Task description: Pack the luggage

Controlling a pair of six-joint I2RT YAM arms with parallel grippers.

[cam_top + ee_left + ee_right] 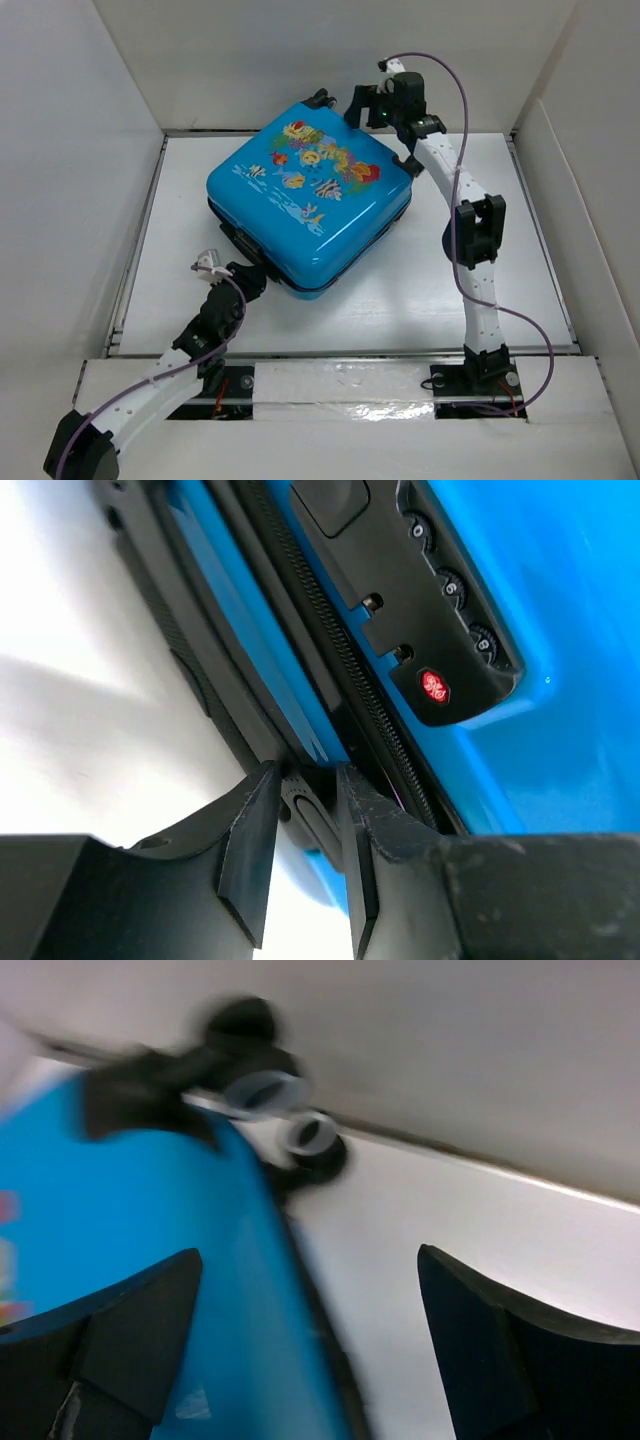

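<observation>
Left fingers [245,850] stand part open at carry handle on closed luggage [310,205]; right fingers [130,1330] spread wide.

The combination lock [400,600] on the luggage [580,630] carries three number dials [450,585], apparently reading 0, 6 and 8. Beside them sits a red diamond emblem [434,686], its marking illegible.

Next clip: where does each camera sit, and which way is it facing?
Top external: above and behind the bases, looking down on the table; both arms show, left gripper at the suitcase's near edge, right gripper at its far corner.
Left wrist: low beside the suitcase, facing its zip and lock; own fingers part open at the carry handle.
Right wrist: blurred, facing the back wall past the wheels; own fingers spread wide.
Shared: all three show the blue suitcase.
</observation>
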